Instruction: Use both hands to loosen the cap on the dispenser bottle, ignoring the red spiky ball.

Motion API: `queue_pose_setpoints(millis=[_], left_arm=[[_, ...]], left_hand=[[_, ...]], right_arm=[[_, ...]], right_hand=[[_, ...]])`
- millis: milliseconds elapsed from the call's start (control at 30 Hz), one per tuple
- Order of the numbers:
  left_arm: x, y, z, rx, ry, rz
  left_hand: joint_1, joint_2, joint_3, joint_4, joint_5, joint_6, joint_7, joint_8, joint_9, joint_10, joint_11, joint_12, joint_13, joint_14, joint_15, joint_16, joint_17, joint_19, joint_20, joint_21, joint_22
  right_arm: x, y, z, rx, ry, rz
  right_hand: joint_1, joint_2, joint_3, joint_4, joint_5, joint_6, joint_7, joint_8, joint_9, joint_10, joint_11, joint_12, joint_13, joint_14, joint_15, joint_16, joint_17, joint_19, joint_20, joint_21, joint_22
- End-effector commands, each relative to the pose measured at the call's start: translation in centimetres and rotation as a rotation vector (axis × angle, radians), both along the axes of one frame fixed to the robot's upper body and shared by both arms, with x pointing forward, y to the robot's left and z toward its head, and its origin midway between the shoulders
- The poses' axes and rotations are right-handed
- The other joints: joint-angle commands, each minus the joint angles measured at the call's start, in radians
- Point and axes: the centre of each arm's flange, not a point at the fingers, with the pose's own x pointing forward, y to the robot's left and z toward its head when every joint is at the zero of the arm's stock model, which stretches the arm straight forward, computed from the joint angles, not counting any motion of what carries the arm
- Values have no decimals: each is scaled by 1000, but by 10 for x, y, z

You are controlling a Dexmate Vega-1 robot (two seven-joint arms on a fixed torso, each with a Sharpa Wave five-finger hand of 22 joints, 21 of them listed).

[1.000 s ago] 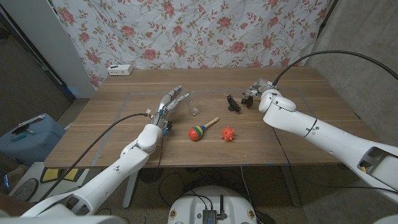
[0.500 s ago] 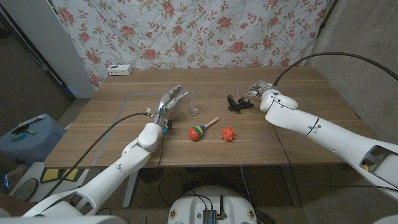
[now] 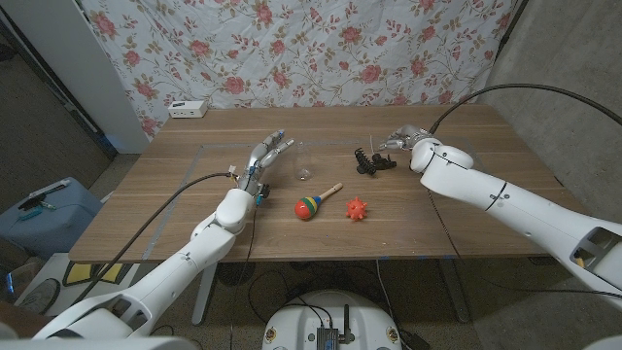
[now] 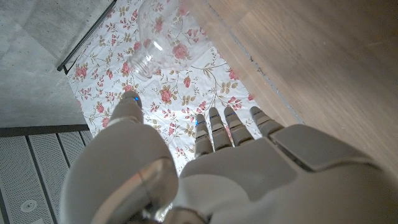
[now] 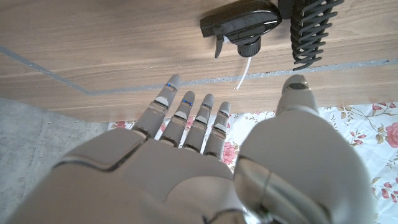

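Note:
A clear bottle [image 3: 302, 161] stands upright on the table with its neck bare; the left wrist view shows the uncapped bottle [image 4: 152, 40] beyond the fingertips. My left hand [image 3: 264, 160] is beside it, a little to its left, fingers spread, holding nothing; its palm [image 4: 205, 168] shows in the left wrist view. The black dispenser cap [image 3: 379, 163] with its white tube lies on the table to the bottle's right. My right hand [image 3: 400, 139] hovers just behind the cap, fingers apart, touching nothing. The right wrist view shows the cap [image 5: 242, 28] lying ahead of that hand [image 5: 205, 155].
A black claw clip [image 3: 362, 158] lies against the cap, also seen as the clip [image 5: 309, 28] in the right wrist view. A red spiky ball [image 3: 357, 209] and a striped wooden rattle [image 3: 313, 204] lie nearer the front. A white power strip [image 3: 188, 109] sits at the back left.
My right hand has let go of the dispenser cap, which now lies on the table, and has drawn back a little. My left hand has barely shifted.

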Motion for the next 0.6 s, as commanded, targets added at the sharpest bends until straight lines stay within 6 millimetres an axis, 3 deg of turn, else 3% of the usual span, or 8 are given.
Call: queue_pose_setpoints(millis=[33, 600], left_arm=[[-1, 4, 7, -2, -7, -32], [-2, 14, 14, -26, -48, -51]], left_hand=[[-15, 13, 3, 12, 6, -4, 2, 0, 2, -6, 2, -1, 3, -9, -1, 1, 3, -11, 7, 1, 2], [-58, 67, 5, 48, 2, 1, 5, 3, 2, -10, 7, 2, 3, -17, 1, 7, 6, -4, 2, 7, 2]], right_arm=[[-10, -4, 2, 45, -68, 67], [-19, 1, 1, 134, -172, 159]], right_hand=[[-27, 7, -7, 11, 9, -15, 9, 5, 0, -24, 9, 1, -4, -16, -36, 3, 2, -9, 1, 1, 1], [-76, 18, -22, 36, 9, -52, 14, 5, -4, -53, 24, 4, -16, -52, -25, 3, 1, -22, -22, -1, 0]])
